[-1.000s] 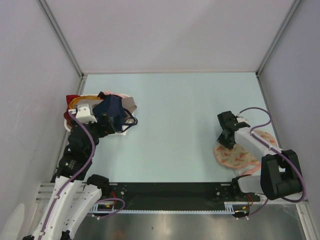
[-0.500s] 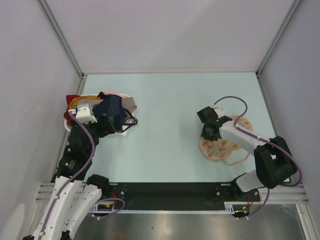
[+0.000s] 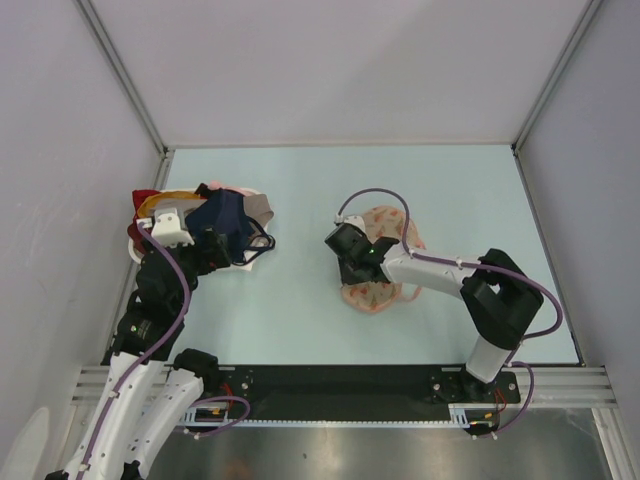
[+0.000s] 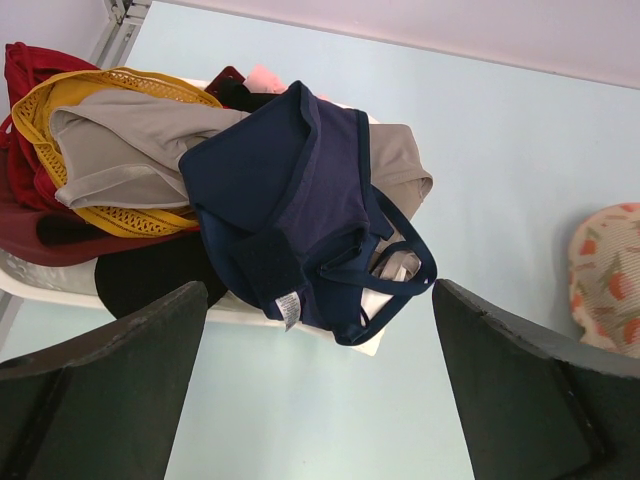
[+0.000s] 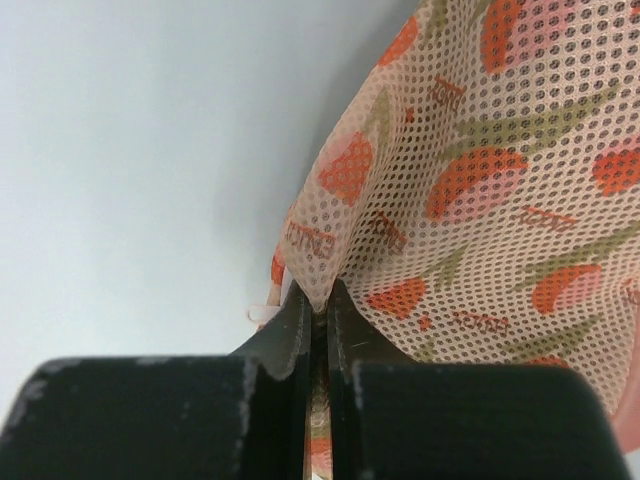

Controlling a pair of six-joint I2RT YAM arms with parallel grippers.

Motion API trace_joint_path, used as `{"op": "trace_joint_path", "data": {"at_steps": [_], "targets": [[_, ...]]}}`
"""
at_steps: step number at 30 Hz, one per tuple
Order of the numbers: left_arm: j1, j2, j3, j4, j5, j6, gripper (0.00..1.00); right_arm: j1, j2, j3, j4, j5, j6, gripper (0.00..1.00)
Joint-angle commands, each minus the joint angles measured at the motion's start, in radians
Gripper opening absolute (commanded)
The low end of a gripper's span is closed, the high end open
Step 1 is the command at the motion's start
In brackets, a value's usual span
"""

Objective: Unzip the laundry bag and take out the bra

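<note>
The laundry bag (image 3: 382,258) is a beige-pink mesh pouch with red-orange motifs, lying near the table's middle. My right gripper (image 3: 356,268) is shut on a pinched fold of its mesh (image 5: 470,190); the jaws are pressed together with the fabric between them. An edge of the bag (image 4: 610,275) shows at the right of the left wrist view. My left gripper (image 3: 225,252) is open and empty, hovering just in front of the garment heap. What looks like a navy bra shows outside the bag; the bag's contents are hidden.
A heap of navy, red, yellow and grey garments (image 3: 215,222) lies on a white tray (image 4: 240,312) at the far left, also in the left wrist view (image 4: 290,190). Metal frame posts and grey walls bound the table.
My right gripper has dragged the laundry bag from the right edge leftward toward the table's middle. The left arm has not moved.
</note>
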Motion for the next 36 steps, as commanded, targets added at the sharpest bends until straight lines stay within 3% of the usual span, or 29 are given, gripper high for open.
{"op": "trace_joint_path", "data": {"at_steps": [1, 6, 10, 13, 15, 21, 26, 31, 36], "targets": [[0.008, 0.006, -0.004, 0.033, 0.007, 0.020, 1.00, 0.037, 0.002, 0.002, 0.150, -0.141, -0.058, 0.05], [0.008, 0.008, -0.004, 0.031, 0.009, 0.021, 1.00, 0.051, -0.018, -0.021, 0.167, -0.197, -0.086, 0.24], [0.008, 0.006, -0.002, 0.033, 0.010, 0.027, 1.00, 0.054, -0.088, -0.032, 0.129, -0.179, -0.100, 0.54], [0.008, 0.006, -0.010, 0.033, 0.014, 0.037, 1.00, 0.054, -0.173, -0.041, 0.110, -0.162, -0.118, 0.71], [0.008, 0.017, -0.013, 0.030, 0.017, 0.041, 1.00, 0.054, -0.226, -0.040, 0.086, -0.142, -0.132, 0.76], [0.008, 0.057, -0.001, 0.024, 0.038, 0.046, 1.00, 0.042, -0.297, -0.046, 0.020, -0.103, -0.126, 0.77], [0.006, 0.095, 0.019, 0.019, 0.076, -0.012, 1.00, 0.051, -0.323, -0.096, 0.026, -0.181, -0.068, 0.75], [-0.009, 0.135, 0.036, 0.024, 0.156, -0.091, 1.00, 0.082, -0.354, -0.208, 0.161, -0.319, 0.076, 0.74], [-0.106, 0.144, 0.031, 0.041, 0.120, -0.149, 1.00, 0.123, -0.374, -0.299, 0.217, -0.372, 0.150, 0.74]]}}
